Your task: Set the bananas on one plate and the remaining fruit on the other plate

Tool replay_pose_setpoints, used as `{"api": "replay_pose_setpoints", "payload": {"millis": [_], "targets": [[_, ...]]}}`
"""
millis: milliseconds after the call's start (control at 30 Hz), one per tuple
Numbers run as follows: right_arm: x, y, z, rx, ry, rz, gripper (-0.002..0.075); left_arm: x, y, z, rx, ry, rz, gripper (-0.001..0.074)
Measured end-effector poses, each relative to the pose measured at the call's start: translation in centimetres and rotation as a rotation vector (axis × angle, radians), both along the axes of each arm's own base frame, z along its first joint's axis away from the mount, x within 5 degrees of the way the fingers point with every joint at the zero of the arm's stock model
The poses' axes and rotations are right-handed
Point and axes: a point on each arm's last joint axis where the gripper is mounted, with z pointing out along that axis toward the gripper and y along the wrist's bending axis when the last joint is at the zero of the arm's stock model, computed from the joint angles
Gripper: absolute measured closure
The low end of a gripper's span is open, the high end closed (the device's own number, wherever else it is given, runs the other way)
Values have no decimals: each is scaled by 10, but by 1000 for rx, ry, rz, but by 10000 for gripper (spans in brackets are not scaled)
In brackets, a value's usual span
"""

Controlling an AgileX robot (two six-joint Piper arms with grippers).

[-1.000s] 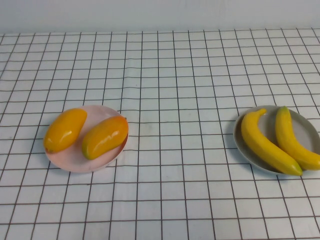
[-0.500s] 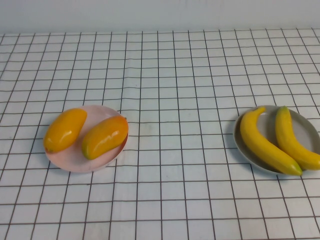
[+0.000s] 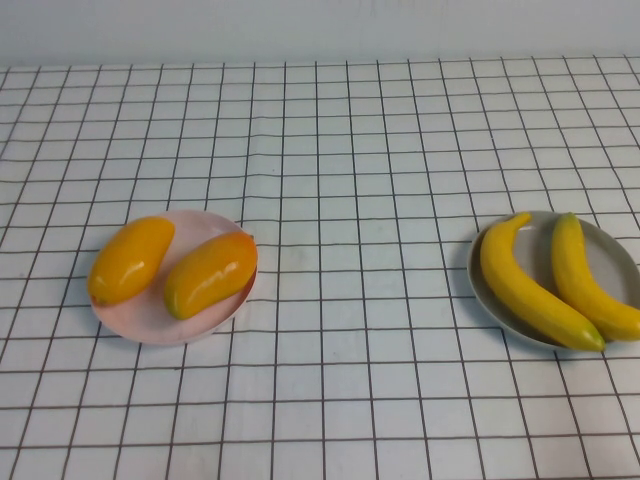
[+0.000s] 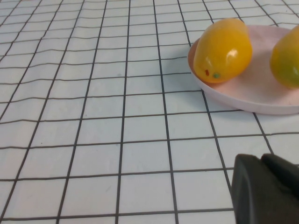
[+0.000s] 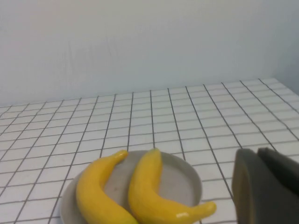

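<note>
Two bananas (image 3: 540,290) are seen lying side by side on the grey plate (image 3: 616,258) near the right edge of the checked tablecloth (image 3: 350,150), while two orange-yellow fruits (image 3: 210,273) are set together on the pink plate (image 3: 150,325) toward the left edge. The sorting appears to be finished, each kind being kept on its own plate, well apart from the other. Neither arm is shown in the high view. The left gripper (image 4: 266,191) is glimpsed as a dark form low over the cloth, near the pink plate; the right gripper (image 5: 266,186) is glimpsed likewise, raised just beside the grey plate. Both grippers' fingers are closed; nothing is seen to be held.
</note>
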Motion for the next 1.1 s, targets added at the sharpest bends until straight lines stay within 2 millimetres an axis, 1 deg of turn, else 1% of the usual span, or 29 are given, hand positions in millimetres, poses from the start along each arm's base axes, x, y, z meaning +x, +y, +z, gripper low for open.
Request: {"api": "replay_pose_setpoints", "payload": {"millis": [167, 367, 1100], "targets": [[-5, -3, -12, 66, 120, -75, 741, 0, 0, 0, 0, 0, 0, 738], [-12, -2, -26, 97, 241, -63, 741, 0, 0, 0, 0, 0, 0, 738], [-13, -2, -28, 96, 263, -68, 741, 0, 0, 0, 0, 0, 0, 738]]}}
